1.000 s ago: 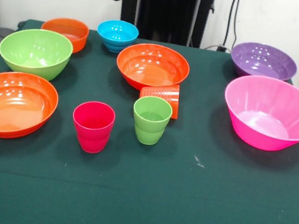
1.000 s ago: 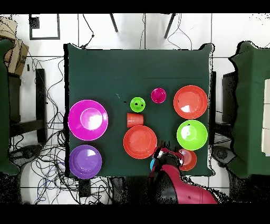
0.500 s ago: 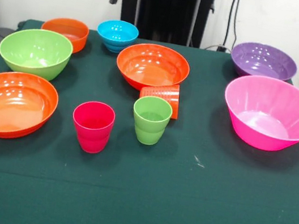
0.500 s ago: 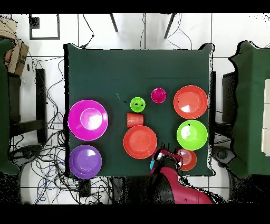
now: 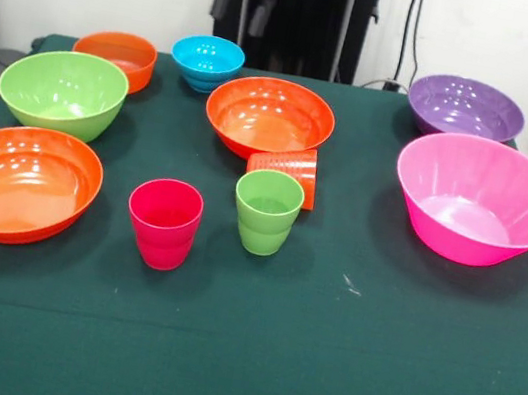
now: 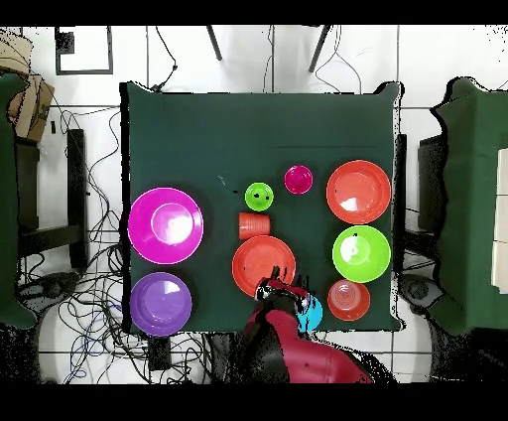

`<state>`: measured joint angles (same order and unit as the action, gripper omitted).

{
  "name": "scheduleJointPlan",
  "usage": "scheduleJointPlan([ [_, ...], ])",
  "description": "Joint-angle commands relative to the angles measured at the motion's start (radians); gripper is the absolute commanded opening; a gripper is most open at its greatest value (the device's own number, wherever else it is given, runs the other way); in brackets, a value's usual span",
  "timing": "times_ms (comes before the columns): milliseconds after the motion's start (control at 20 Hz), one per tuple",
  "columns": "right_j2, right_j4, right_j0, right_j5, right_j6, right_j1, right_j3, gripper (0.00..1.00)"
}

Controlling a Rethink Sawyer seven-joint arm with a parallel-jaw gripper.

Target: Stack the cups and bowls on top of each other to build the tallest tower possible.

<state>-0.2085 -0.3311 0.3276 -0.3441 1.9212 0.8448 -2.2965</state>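
Note:
My gripper [image 5: 242, 6] hangs open and empty at the table's far edge, just right of and above the small blue bowl [image 5: 207, 61]. From above, the gripper [image 6: 281, 291] sits at the rim of a wide orange bowl [image 6: 263, 266], and the arm partly hides the blue bowl [image 6: 312, 313]. The magenta cup [image 5: 163, 222] and the light green cup [image 5: 266, 211] stand upright. Behind them the orange cup [image 5: 286, 171] lies on its side against the wide orange bowl [image 5: 270, 115]. Every bowl and cup rests separately on the cloth.
On the left are a small orange bowl [image 5: 115, 56], a green bowl [image 5: 62, 91] and a second wide orange bowl [image 5: 18, 182]. The purple bowl [image 5: 465, 106] and the big pink bowl [image 5: 478, 198] are on the right. Green cloth [image 5: 316, 369] covers the table.
The gripper has swung sideways along the far edge, from above the small orange bowl to beside the blue bowl. No cup or bowl has moved.

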Motion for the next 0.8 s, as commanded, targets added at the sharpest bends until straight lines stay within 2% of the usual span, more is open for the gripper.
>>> scheduleJointPlan([
  [50,-0.026,0.124,-0.136,-0.042,0.176,-0.096,0.02,1.0],
  [300,-0.072,0.185,-0.235,-0.05,0.177,-0.114,0.008,1.0],
  [550,-0.069,0.216,-0.277,-0.058,0.19,-0.141,0.02,1.0],
  [800,-0.066,0.275,-0.323,-0.087,0.207,-0.199,0.048,1.0],
])
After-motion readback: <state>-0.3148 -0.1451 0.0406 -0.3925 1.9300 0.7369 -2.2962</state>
